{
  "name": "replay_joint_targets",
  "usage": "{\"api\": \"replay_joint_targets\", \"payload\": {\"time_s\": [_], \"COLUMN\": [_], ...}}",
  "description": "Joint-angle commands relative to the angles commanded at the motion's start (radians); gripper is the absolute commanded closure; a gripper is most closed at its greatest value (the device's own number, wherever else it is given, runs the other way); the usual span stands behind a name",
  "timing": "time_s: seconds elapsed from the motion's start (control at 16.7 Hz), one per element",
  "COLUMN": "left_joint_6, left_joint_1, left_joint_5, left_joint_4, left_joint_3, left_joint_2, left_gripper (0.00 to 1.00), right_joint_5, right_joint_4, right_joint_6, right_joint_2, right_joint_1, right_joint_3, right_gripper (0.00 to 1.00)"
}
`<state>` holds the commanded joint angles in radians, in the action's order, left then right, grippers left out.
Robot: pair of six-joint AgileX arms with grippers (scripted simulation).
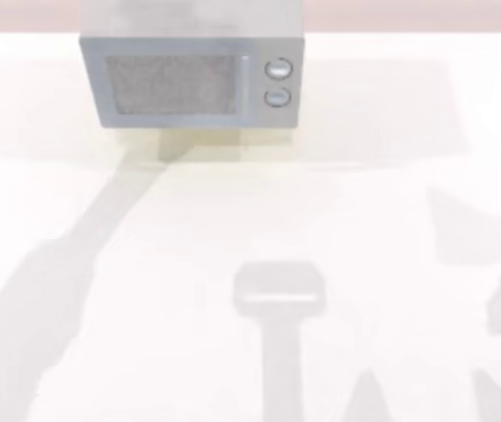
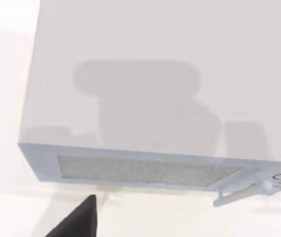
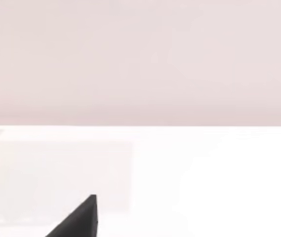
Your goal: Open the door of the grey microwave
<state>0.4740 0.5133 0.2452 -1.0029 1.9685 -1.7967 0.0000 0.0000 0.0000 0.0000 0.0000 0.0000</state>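
Note:
The grey microwave point(image 1: 193, 75) stands at the back of the table, left of centre. Its door point(image 1: 173, 85), with a speckled window, lies flush with the front. Two round knobs point(image 1: 278, 69) are stacked to the door's right. In the left wrist view I look down on the microwave's top point(image 2: 155, 74), the door point(image 2: 140, 171) and a pale bar handle point(image 2: 239, 191) at its knob-side edge. My left gripper point(image 2: 79, 222) shows only as a dark tip in front of the door, apart from it. My right gripper point(image 3: 79, 222) is also just a dark tip, over bare table.
The white table point(image 1: 365, 220) stretches in front of the microwave, with only grey arm shadows point(image 1: 279, 290) on it. A pinkish wall point(image 1: 409, 13) runs along the back edge. Neither arm shows in the top view.

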Motion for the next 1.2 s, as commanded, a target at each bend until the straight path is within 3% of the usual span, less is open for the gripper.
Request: {"api": "replay_joint_targets", "payload": {"time_s": [0.24, 0.54, 0.9, 1.2], "left_joint_6": [0.065, 0.098, 0.096, 0.068], "left_joint_1": [0.076, 0.120, 0.114, 0.088], "left_joint_5": [0.038, 0.060, 0.059, 0.046], "left_joint_4": [-0.164, -0.268, -0.263, -0.127], "left_joint_3": [0.272, 0.405, 0.401, 0.324], "left_joint_2": [-0.278, -0.437, -0.440, -0.487], "left_gripper": [0.00, 0.00, 0.00, 0.00], "right_joint_5": [0.000, 0.000, 0.000, 0.000], "right_joint_4": [0.000, 0.000, 0.000, 0.000], "right_joint_6": [0.000, 0.000, 0.000, 0.000], "right_joint_2": [0.000, 0.000, 0.000, 0.000], "right_joint_1": [0.000, 0.000, 0.000, 0.000], "right_joint_3": [0.000, 0.000, 0.000, 0.000], "right_gripper": [0.00, 0.00, 0.00, 0.00]}}
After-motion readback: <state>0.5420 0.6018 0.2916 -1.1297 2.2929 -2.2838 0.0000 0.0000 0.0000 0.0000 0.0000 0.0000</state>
